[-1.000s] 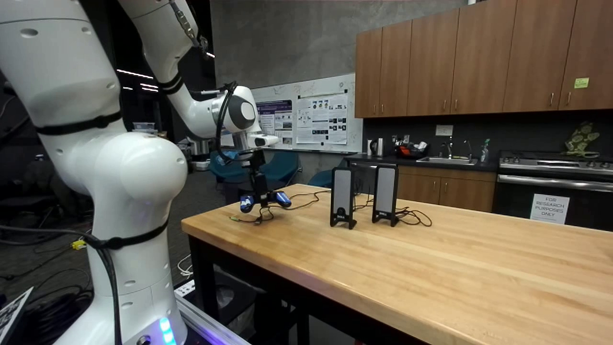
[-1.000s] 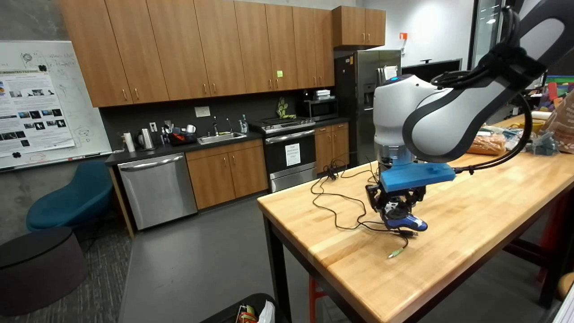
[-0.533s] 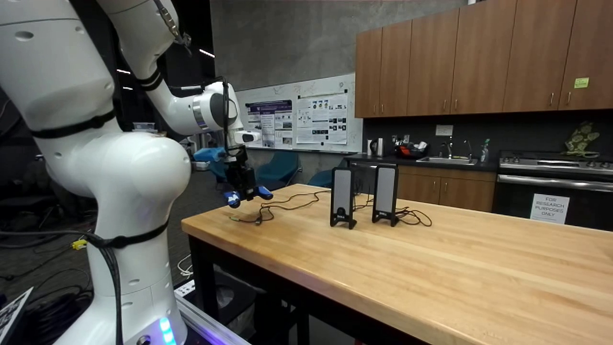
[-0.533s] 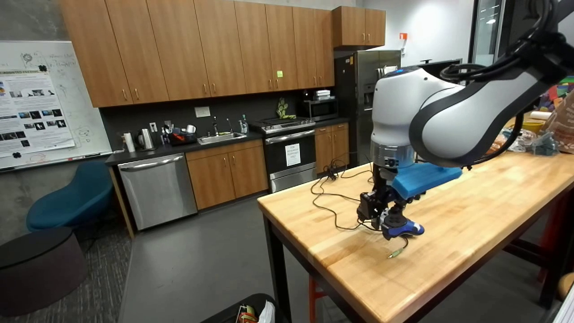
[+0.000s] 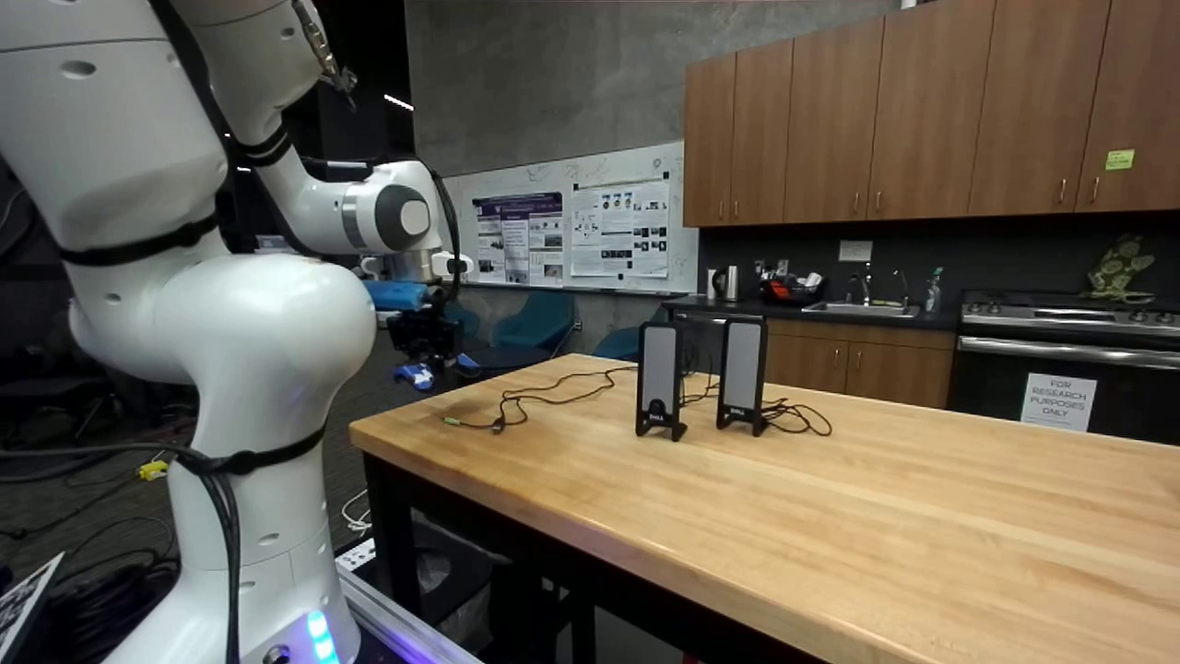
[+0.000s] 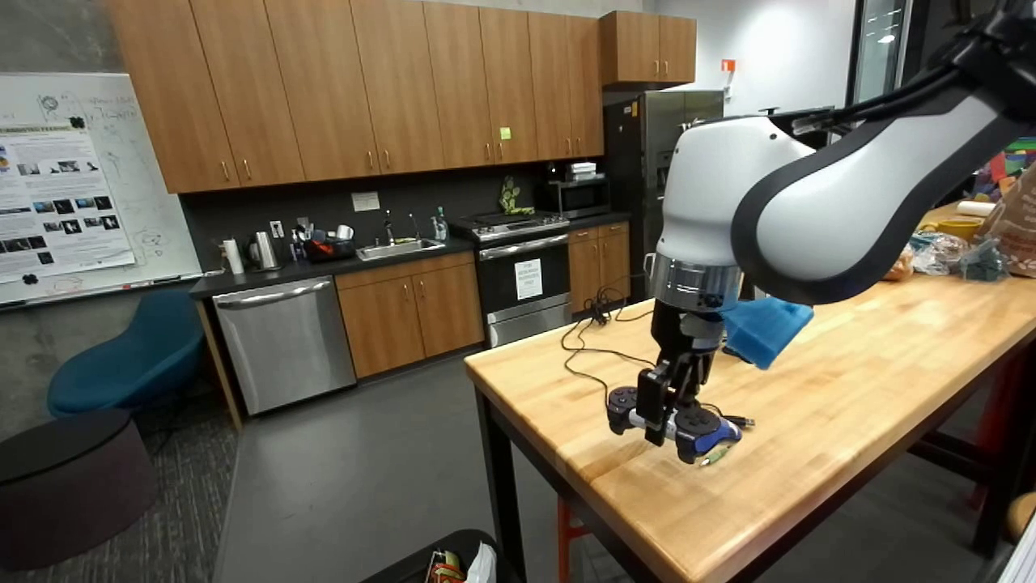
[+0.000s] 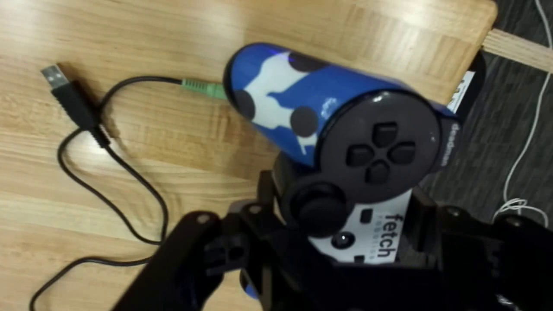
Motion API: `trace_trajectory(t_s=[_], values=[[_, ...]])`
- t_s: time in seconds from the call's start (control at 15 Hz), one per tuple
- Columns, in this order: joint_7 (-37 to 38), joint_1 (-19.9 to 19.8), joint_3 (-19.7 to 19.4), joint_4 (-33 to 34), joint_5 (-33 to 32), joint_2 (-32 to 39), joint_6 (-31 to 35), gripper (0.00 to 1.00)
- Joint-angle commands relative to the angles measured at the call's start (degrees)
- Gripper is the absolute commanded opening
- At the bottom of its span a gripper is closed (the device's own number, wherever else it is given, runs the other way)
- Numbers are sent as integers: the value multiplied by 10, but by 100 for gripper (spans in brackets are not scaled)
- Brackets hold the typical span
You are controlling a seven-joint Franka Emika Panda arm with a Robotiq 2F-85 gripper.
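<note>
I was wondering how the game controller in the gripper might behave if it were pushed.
The controller is probably stiff, as it looks like hard moulded plastic. Its glossy blue handle may be slippery. It might twist too, since the gripper holds it near the middle, handles sticking out.

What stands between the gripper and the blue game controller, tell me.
Nothing visible stands between them: the gripper is closed on the middle of the controller. The green plug and the black USB plug lie on the tabletop, outside the grip.
</note>
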Motion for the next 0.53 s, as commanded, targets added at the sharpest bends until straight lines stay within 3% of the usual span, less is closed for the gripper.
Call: trace_trajectory(t_s=[0.0, 0.47], values=[[-64, 28, -15, 1, 59, 11, 0, 41], [-32, 8, -3, -1, 97, 41, 32, 41]])
